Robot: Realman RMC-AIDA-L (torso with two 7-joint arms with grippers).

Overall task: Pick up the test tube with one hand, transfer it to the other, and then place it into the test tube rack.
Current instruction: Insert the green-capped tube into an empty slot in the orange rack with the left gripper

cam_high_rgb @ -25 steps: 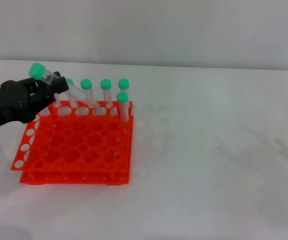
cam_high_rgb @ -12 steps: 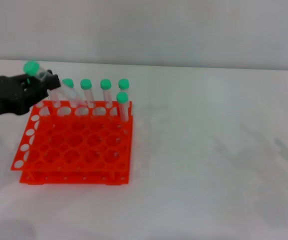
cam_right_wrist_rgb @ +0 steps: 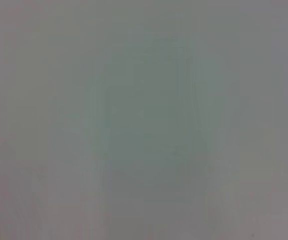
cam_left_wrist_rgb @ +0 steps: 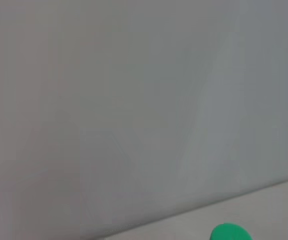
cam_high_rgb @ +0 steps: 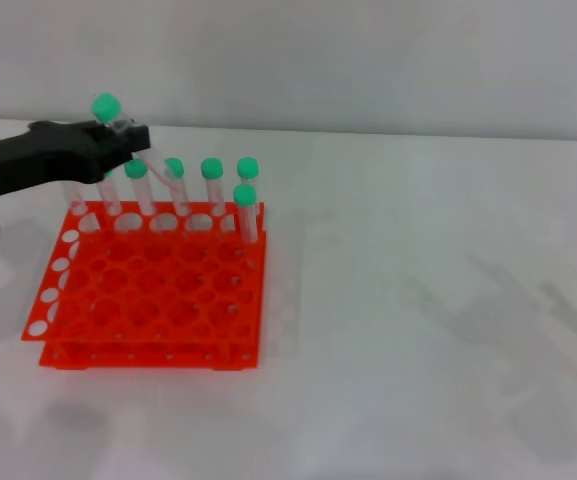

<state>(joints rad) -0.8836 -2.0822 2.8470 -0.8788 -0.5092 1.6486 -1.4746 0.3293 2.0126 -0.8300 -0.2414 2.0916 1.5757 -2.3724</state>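
Observation:
My left gripper (cam_high_rgb: 131,138), black and long-fingered, reaches in from the left above the back row of the orange-red test tube rack (cam_high_rgb: 148,300). It is shut on a clear test tube (cam_high_rgb: 106,106). The tube's green cap sticks up above the fingers, and its body slants down to the right toward the back holes. The same cap shows at the edge of the left wrist view (cam_left_wrist_rgb: 230,233). My right gripper is out of view; the right wrist view shows only a blank grey surface.
Several green-capped tubes (cam_high_rgb: 212,168) stand in the rack's back row, and one more (cam_high_rgb: 245,195) stands at the right end of the second row. The white table (cam_high_rgb: 428,320) stretches to the right of the rack. A grey wall stands behind.
My left gripper has come down and shifted right, from the rack's back left corner to above its back row. The held tube's cap is now higher in the head view.

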